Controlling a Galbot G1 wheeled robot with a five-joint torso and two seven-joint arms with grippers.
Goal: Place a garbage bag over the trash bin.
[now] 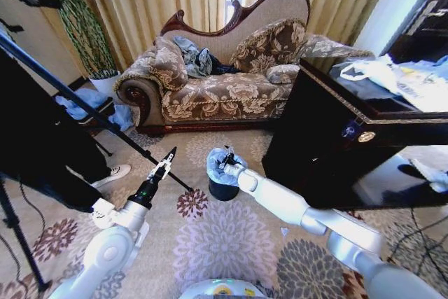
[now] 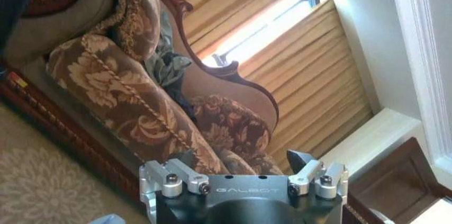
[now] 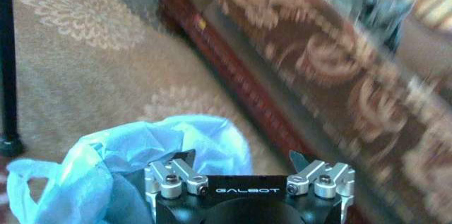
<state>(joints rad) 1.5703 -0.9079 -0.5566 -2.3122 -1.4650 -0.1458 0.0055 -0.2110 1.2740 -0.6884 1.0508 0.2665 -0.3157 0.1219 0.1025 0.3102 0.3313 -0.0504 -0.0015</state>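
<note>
The trash bin (image 1: pixel 223 190), small and black, stands on the carpet in front of the sofa. The pale blue garbage bag (image 1: pixel 222 168) is draped over its top and bunched around the rim. My right gripper (image 1: pixel 227 158) sits at the top of the bag. In the right wrist view the right gripper (image 3: pixel 242 158) is open, and the garbage bag (image 3: pixel 127 163) lies crumpled beside one finger with nothing between the fingers. My left gripper (image 1: pixel 168 158) is held up to the left of the bin, apart from it. In the left wrist view the left gripper (image 2: pixel 244 159) is open and empty, facing the sofa.
A floral sofa (image 1: pixel 224 89) stands behind the bin. A dark wooden cabinet (image 1: pixel 329 138) with white bags on top is close on the right. A tripod leg (image 1: pixel 91 113) slants across the left, beside a person's shoe (image 1: pixel 112 174). Patterned carpet (image 1: pixel 224 243) lies in front.
</note>
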